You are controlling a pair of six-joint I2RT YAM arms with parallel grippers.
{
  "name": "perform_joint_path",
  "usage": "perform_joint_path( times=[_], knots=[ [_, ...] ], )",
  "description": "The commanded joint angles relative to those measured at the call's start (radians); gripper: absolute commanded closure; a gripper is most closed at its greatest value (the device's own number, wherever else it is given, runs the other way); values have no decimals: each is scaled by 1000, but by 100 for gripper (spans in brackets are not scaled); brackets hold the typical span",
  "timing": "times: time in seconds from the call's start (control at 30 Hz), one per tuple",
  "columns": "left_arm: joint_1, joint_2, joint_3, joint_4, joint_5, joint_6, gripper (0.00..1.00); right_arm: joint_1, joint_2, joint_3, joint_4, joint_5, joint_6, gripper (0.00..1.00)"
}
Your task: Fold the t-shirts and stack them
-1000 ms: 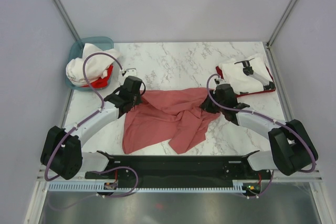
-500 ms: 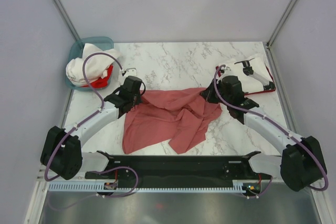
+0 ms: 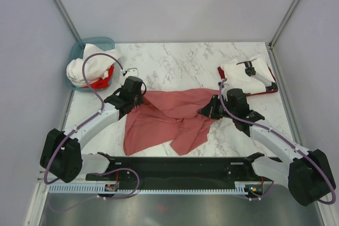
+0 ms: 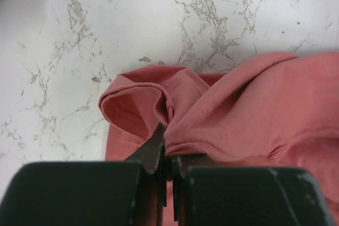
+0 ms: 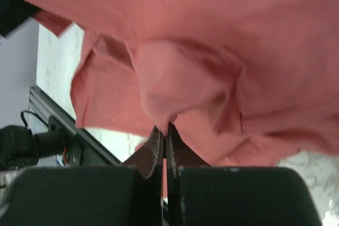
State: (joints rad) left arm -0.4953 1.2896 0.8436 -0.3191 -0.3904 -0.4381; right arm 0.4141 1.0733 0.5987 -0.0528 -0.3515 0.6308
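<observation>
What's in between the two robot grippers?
The crumpled salmon-red t-shirt stretches from the left gripper to the right gripper, both pinching it; the top view shows this.

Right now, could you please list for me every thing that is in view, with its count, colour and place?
salmon-red t-shirt: one, dusty salmon-red, crumpled in the middle of the table.
loose t-shirts: count unclear, white and bright red, heaped in the basket.
folded t-shirts: at least two, a white one with a black mark lying on a red one, far right of the table.
basket: one, teal, far left corner.
table: one, white marble with grey veins, under everything.
left gripper: one, black, shut on the left edge of the salmon-red t-shirt.
right gripper: one, black, shut on the right part of the same shirt.
</observation>
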Motion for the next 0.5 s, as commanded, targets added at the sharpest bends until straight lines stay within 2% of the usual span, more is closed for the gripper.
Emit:
perform_joint_path(
  times=[0.0, 0.07, 0.1, 0.13, 0.23, 0.47],
  knots=[
    [-3, -19, 0, 38, -5, -25, 98, 6, -55, -82, 30, -115, 58, 100],
    [-2, -22, -1, 38, -5, -24, 98, 6, -94, -117, 27, -119, 69, 91],
    [-3, -21, 0, 38, -5, -24, 98, 6, -104, -123, 19, -112, 67, 79],
    [-3, -22, -1, 38, -5, -24, 98, 6, -110, -129, 10, -106, 63, 59],
    [-2, -24, -3, 37, -4, -24, 98, 6, -101, -143, 10, -75, 43, 47],
    [-3, -21, -5, 38, -4, -24, 98, 6, -12, -117, 45, -30, 40, 41]
  ],
)
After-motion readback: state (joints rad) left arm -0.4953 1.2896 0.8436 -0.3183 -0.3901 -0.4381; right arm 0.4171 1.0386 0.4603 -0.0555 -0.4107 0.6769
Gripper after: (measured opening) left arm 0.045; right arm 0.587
